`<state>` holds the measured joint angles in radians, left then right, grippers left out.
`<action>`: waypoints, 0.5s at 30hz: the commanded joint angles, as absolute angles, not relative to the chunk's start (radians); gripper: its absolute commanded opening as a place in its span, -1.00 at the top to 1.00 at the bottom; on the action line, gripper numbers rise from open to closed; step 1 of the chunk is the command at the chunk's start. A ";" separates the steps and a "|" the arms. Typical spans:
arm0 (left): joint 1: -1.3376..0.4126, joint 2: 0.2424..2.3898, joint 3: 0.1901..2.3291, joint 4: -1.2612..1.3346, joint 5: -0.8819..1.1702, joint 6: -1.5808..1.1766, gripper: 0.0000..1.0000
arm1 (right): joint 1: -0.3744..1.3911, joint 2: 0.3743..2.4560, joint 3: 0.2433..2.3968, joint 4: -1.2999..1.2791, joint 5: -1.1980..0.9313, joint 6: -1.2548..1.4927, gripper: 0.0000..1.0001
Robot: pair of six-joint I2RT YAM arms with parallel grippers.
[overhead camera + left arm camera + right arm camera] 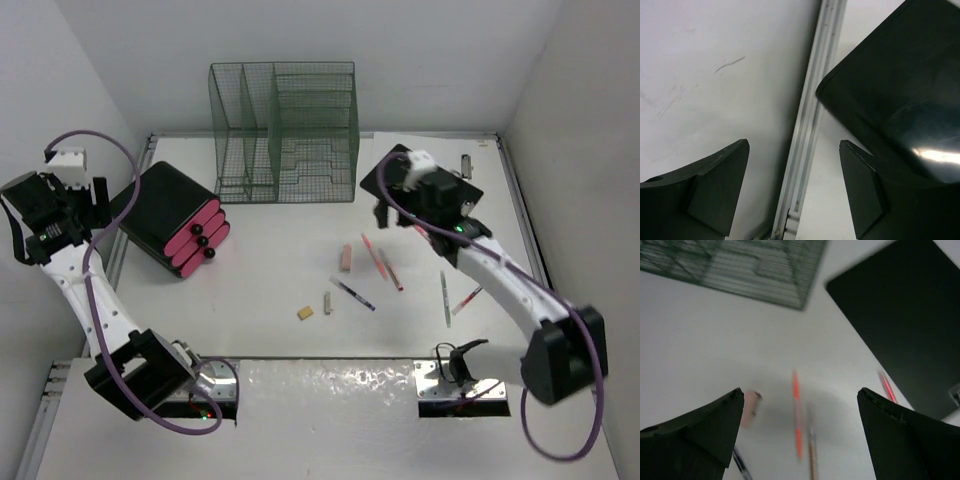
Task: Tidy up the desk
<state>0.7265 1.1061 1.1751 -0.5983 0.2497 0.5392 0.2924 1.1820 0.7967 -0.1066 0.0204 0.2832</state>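
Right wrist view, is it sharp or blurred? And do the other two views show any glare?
Right wrist view: blurred all over, the thin orange pen and the green wire-mesh organizer are smeared. Left wrist view: clearer, with a bright glare patch on the glossy black box. Top external view: sharp, evenly lit, with a shiny reflection along the near edge of the large white desk.

Plain white walls (pixel 300 30) on three sides, left one faintly scuffed, soft even light.

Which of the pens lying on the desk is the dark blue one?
The dark blue pen, lying diagonally just nearer the arm bases than the pink stick, leftmost of the pens. The others are orange, reddish or grey.
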 commanded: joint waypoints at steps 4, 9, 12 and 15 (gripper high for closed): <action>0.660 1.215 1.249 -0.630 0.319 0.538 -0.43 | 0.706 1.506 1.161 -0.097 0.192 0.069 -0.44; 0.525 1.299 1.265 -0.581 0.169 0.548 -0.43 | 0.873 1.716 1.353 0.029 0.068 0.028 0.07; 0.522 1.356 1.313 -0.554 0.163 0.532 -0.43 | 0.926 1.874 1.515 0.071 0.003 0.069 -0.13; 0.520 1.416 1.348 -0.555 0.179 0.522 -0.43 | 0.965 2.012 1.669 0.116 -0.028 0.109 -0.19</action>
<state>0.5159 1.3926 1.2785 -0.6109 0.1913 0.5404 0.9485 1.9400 1.5562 0.0170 0.0315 0.0803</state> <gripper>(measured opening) 0.715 0.591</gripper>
